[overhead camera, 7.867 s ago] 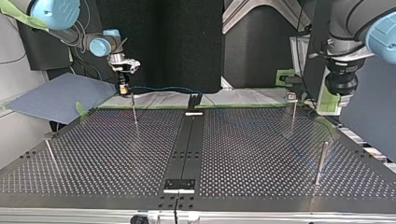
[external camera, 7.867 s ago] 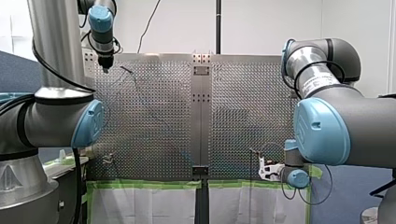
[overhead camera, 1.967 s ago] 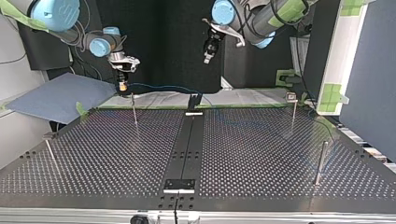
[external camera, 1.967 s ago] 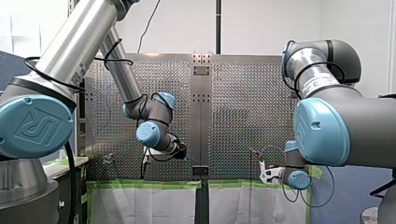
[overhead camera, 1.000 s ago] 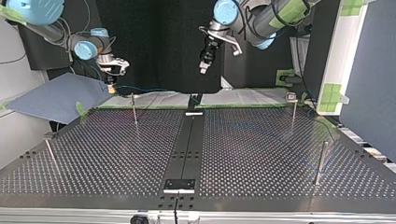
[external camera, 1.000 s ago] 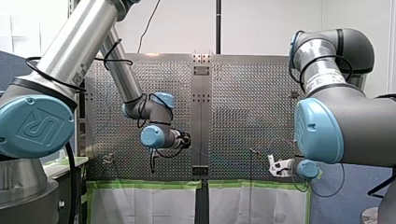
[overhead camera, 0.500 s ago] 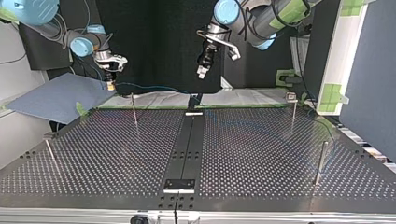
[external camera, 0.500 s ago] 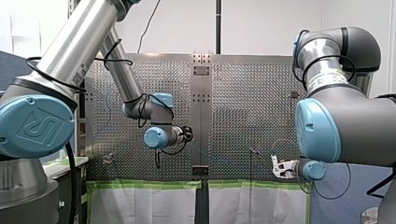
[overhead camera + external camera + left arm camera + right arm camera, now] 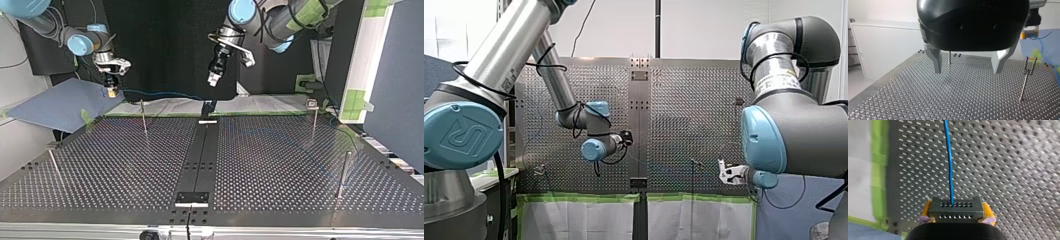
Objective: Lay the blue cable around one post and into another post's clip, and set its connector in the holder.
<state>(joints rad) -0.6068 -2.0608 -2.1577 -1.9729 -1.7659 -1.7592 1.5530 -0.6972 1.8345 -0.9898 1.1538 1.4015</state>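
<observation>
Yellow-padded right gripper tight on connector, clear only wrist-side; left gripper, fingers apart.

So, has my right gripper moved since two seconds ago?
Yes. In the top view my right gripper has shifted toward the view's left, away from the thin post.

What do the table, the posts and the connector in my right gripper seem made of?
Table: bare metal sheet, satin grey sheen, punched holes; steel or aluminium, cannot tell. Posts: thin metal rods, bright glints. Connector: matte black, probably moulded plastic, rows of small holes.
</observation>
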